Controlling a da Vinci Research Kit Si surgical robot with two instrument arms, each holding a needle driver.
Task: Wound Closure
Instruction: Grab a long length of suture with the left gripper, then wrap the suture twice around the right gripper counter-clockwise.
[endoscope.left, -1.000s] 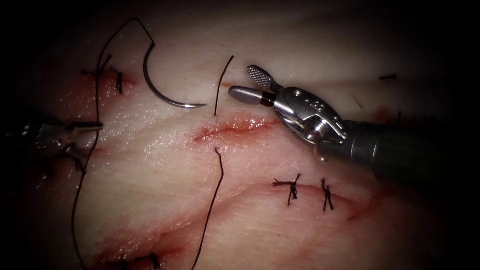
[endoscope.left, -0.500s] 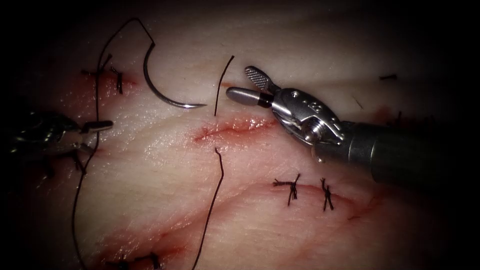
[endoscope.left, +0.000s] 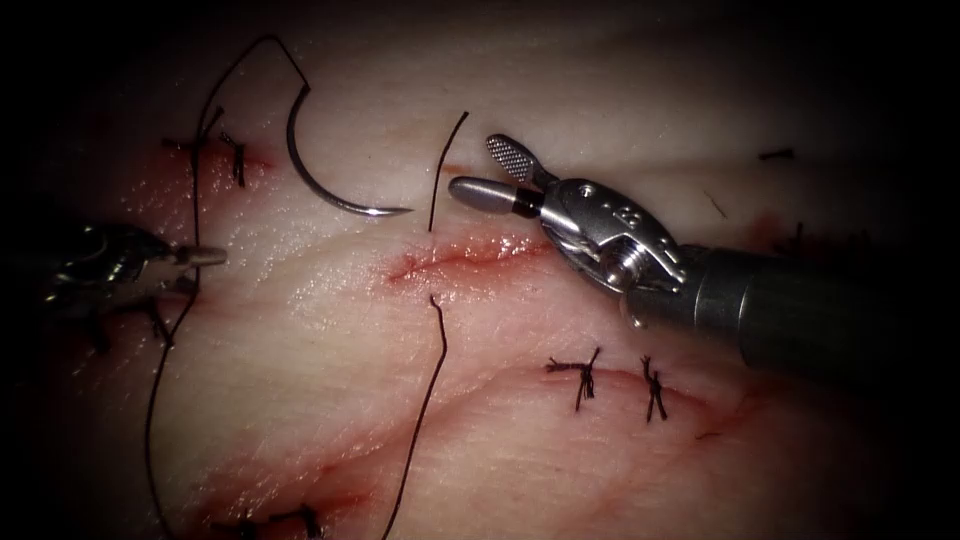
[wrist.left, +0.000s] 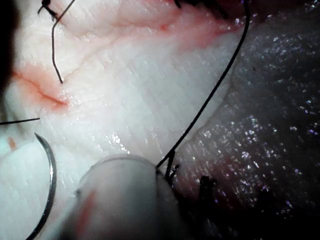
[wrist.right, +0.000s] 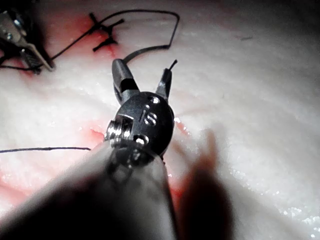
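My right gripper (endoscope.left: 478, 168) stood spread and empty, just right of the short thread (endoscope.left: 446, 165) that rose from the tissue (endoscope.left: 520, 430) on the far side of the cut (endoscope.left: 465, 253). My left gripper (endoscope.left: 200, 258) sat well to the left, tips parted around the long strand (endoscope.left: 190, 200); I judged it was not yet pinching that strand, though its tips were small and dim there. The needle (endoscope.left: 325, 190) lay loose on the tissue, far-left of the cut, its point near the short thread and in neither gripper.

As I judged it, the risks were these: a pull on the long strand could drag the loose needle across the tissue and scratch it or snag the thread. My spread jaws so near the short end could catch tissue with it. That end was short, so a poor bite might slip off.
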